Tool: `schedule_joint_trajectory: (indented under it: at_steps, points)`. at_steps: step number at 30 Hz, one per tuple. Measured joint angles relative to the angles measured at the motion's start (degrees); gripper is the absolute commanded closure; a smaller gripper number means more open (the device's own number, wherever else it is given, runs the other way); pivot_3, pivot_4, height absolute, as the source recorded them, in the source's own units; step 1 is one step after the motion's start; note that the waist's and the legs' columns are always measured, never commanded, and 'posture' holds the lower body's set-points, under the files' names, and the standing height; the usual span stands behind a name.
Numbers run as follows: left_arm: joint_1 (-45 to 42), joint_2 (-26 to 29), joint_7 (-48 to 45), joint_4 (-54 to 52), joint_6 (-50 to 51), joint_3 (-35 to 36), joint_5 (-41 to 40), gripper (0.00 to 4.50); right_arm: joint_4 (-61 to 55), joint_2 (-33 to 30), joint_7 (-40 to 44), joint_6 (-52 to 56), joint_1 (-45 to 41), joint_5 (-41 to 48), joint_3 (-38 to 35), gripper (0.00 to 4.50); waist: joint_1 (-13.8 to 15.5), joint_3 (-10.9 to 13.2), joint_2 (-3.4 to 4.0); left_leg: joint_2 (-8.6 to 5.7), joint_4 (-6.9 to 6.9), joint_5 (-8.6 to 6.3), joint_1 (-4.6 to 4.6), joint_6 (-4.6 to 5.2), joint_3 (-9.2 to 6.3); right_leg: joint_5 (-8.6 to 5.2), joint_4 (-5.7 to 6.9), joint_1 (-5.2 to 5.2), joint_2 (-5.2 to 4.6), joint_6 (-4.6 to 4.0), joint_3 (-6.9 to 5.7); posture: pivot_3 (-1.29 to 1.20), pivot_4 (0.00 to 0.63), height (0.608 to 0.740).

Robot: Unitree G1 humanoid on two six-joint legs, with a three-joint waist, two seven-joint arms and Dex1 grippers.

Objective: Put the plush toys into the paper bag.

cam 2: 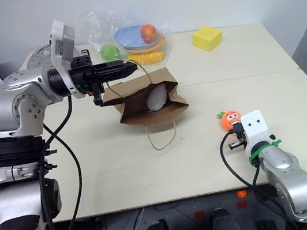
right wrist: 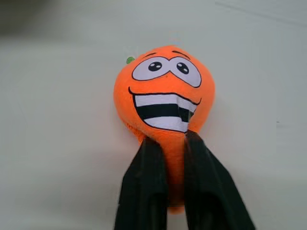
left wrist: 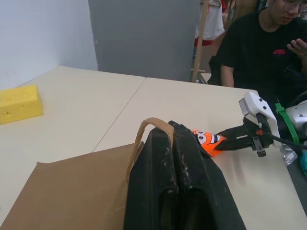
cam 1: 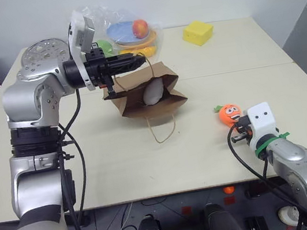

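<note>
One toy is judged to be packed: the white egg-like plush (cam 1: pixel 152 92) is seen lying inside the paper bag (cam 1: pixel 140 102), whose loop handle (left wrist: pixel 149 128) is pinched in the closed left gripper (cam 1: pixel 140 61) — the mouth is thereby held up. The carrot plush (right wrist: pixel 163 103) lies on the table (cam 1: pixel 121 167), its narrow end clamped between the right gripper's (right wrist: pixel 175 160) fingers — lifting and bagging it are left.

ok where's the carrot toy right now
The carrot toy lies on the table at the robot's right, pinched at its narrow end by the right hand, in front and to the right of the paper bag.
</note>
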Motion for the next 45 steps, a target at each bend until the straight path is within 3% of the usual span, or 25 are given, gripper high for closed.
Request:
schedule_joint_trajectory:
  at_steps: [6, 9, 12, 18, 28, 32, 38, 41, 45]
  points:
    - [-0.01, -0.01, -0.09, 0.20, -0.16, -0.04, 0.04, 4.50, -6.39, -2.47, 12.44, 10.78, -10.08, 20.18, -5.41, 4.46, 0.03, 0.00, 0.00, 0.00, 0.00, 0.00, -0.01, 0.00, -0.06, 0.05, 0.01, 0.02, 0.00, -0.07, -0.03, 0.00, 0.150, 0.740]
    - [-0.03, -0.04, -0.05, 0.22, -0.22, -0.04, 0.11, 4.50, -8.08, -3.92, 13.93, 14.67, -14.40, 26.30, -6.13, 4.46, 0.06, 0.00, 0.00, 0.00, -0.01, 0.00, -0.02, 0.00, -0.06, 0.05, 0.00, 0.02, 0.00, -0.08, -0.03, 0.00, 0.150, 0.740]
    - [-0.38, -0.30, -0.11, 0.28, -0.22, -0.20, 0.23, 4.50, -8.46, -1.23, 13.28, 17.49, -18.85, 31.61, -5.28, 4.46, 0.05, 0.00, 0.00, 0.00, -0.01, 0.00, -0.01, 0.00, -0.08, 0.05, 0.02, 0.02, 0.01, -0.07, -0.05, 0.00, 0.150, 0.740]
    - [-0.74, -0.63, -0.09, 0.23, -0.12, -0.87, 0.23, 4.50, 1.81, 5.43, 5.17, 10.70, -25.07, 22.85, 6.91, 4.46, -0.06, 0.00, 0.00, 0.00, 0.00, 0.00, -0.02, 0.00, -0.04, 0.05, 0.02, -0.03, 0.01, -0.08, -0.03, 0.00, 0.150, 0.740]
    - [-0.73, -0.45, -0.08, 0.11, 0.03, -1.10, 0.18, 4.50, 24.90, 10.05, 5.30, -4.58, -32.91, 9.37, 17.56, 4.46, -0.08, 0.01, 0.01, 0.00, -0.08, 0.00, -0.03, 0.00, -0.07, 0.09, 0.02, -0.05, 0.01, -0.13, -0.06, 0.00, 0.150, 0.740]
    - [-0.72, -0.40, 0.02, -0.04, 0.16, -1.10, 0.18, 4.50, 29.82, 11.85, 5.36, -7.67, -34.48, 6.06, 18.26, 3.39, -0.08, 0.01, 0.01, 0.00, -0.11, 0.00, -0.03, 0.00, -0.08, 0.11, 0.03, -0.06, 0.01, -0.16, -0.07, 0.00, 0.150, 0.740]
    - [-0.67, -0.31, 0.13, -0.23, 0.35, -1.10, 0.16, 4.50, 29.62, 12.24, 7.16, -9.01, -34.71, 5.30, 18.21, 1.28, -0.08, 0.01, 0.01, 0.00, -0.12, 0.00, -0.03, 0.00, -0.09, 0.11, 0.03, -0.06, 0.01, -0.15, -0.08, 0.00, 0.150, 0.740]
    - [-0.52, -0.09, 0.32, -0.42, 0.44, -1.09, 0.15, 4.50, 23.71, 11.46, 7.27, -7.16, -33.55, 6.26, 16.38, 0.21, -0.01, 0.02, 0.03, 0.00, -0.13, 0.00, -0.04, 0.00, -0.10, 0.10, 0.03, -0.07, 0.01, -0.15, -0.08, 0.00, 0.150, 0.740]
    - [-0.26, 0.13, 0.57, -0.47, 0.63, -1.03, 0.15, 4.50, 12.91, 9.23, 6.88, -2.29, -31.11, 9.38, 12.07, 0.05, 0.04, 0.02, 0.02, 0.00, -0.14, -0.01, -0.04, 0.00, -0.13, 0.10, 0.03, -0.06, 0.01, -0.14, -0.11, 0.00, 0.150, 0.740]
